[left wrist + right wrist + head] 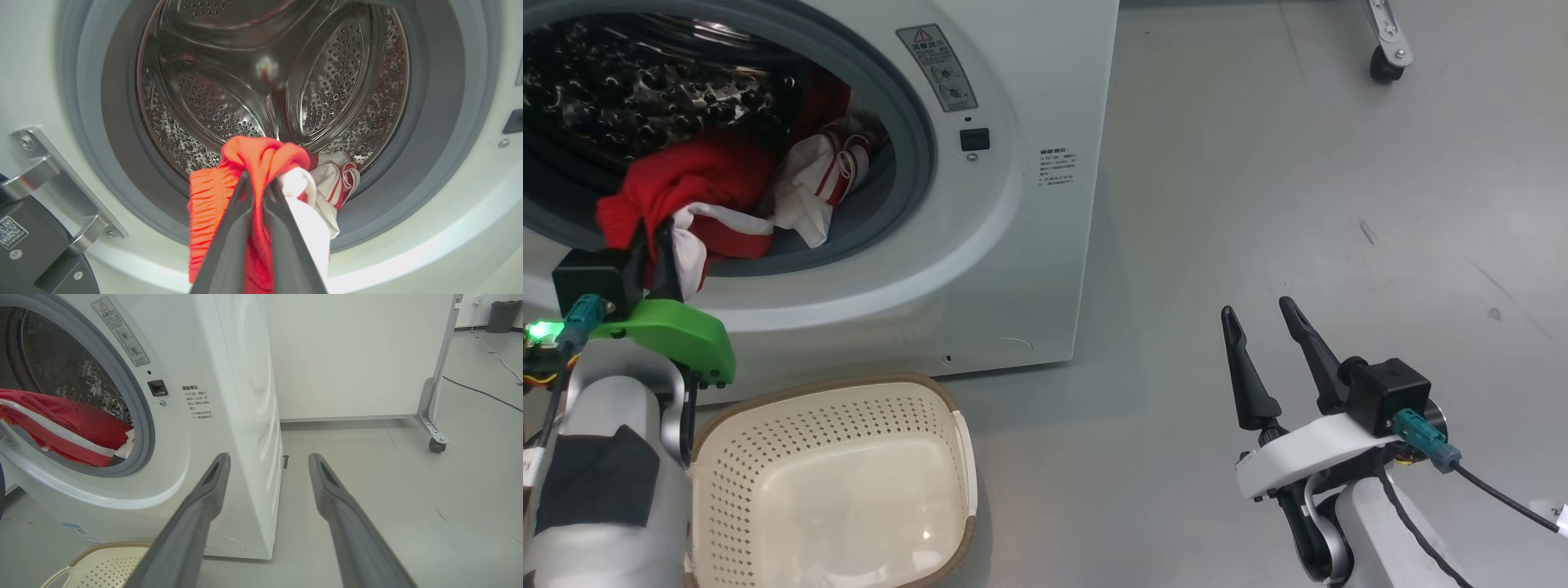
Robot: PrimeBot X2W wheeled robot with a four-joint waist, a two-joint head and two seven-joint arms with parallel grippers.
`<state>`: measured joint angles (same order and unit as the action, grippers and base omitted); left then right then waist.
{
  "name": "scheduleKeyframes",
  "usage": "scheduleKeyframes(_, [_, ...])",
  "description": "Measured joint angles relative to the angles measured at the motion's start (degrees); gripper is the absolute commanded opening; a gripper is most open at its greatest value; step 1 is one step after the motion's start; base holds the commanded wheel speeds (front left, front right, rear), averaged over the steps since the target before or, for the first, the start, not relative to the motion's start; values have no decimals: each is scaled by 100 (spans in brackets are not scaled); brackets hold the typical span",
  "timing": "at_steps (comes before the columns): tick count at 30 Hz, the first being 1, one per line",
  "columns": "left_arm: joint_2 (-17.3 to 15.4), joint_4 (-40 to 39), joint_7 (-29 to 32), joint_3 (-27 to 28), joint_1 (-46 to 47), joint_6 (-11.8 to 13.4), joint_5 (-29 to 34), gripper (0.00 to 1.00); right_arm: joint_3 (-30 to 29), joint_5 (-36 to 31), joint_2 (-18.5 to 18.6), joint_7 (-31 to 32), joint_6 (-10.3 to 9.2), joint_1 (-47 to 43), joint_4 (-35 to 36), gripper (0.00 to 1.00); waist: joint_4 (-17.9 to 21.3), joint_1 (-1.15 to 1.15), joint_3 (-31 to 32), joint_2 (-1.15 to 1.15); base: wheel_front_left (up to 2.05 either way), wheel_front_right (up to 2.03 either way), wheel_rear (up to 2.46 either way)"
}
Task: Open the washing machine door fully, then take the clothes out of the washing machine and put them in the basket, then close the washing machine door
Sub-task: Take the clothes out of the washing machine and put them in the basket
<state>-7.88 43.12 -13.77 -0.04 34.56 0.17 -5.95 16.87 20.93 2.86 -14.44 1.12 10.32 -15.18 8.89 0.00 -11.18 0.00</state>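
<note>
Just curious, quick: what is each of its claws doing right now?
Left gripper: closed, gripping the red clothes.
Right gripper: open, holding nothing.

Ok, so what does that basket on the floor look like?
The basket is cream plastic full of little holes, with a brown rim and rounded corners. It sits upright on the grey floor, right in front of the washing machine, under its opening. Nothing is inside it yet.

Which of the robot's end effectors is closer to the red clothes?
Left. The left end effector is shut on the clothes; the right end effector hangs open over the floor, well aside.
</note>
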Motion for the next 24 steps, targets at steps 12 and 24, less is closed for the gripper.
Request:
scheduleKeyframes(12, [1,-1047,-52,40,-272,0,-12,0,-15,-43,-1,0,79,-129,8,100,-156,0,206,0,0,0,0])
scheduleKeyframes(24, [124,-2346,-67,22,-471,-4,-9,0,-52,-80,-1,0,129,-157,36,100,-196,0,232,0,0,0,0])
